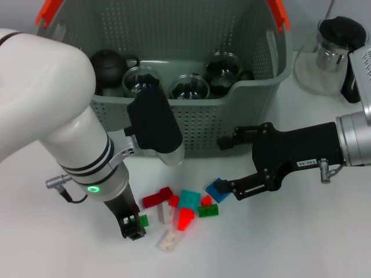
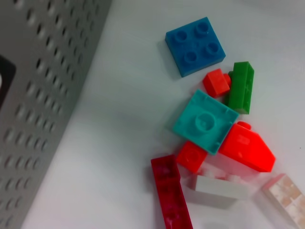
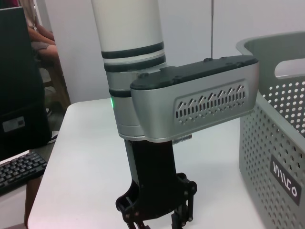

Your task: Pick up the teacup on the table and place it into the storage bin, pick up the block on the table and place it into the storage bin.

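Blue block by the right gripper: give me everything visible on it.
The blue block is a flat square plastic brick with four round studs on top, lying studs-up on the white table at the edge of the brick pile nearest the right gripper. In the head view a lower jaw tip meets its edge; whether it touches cannot be told. Nearest neighbours: small red and green bricks.

Bright even overhead light, soft shadows, slight blur in wrist views.

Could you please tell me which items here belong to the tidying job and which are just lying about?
Job items:
- grey-green perforated plastic storage bin
- colourful plastic building blocks
- clear glass teacups, already inside the bin

Lying about:
- clear glass teapot with black lid
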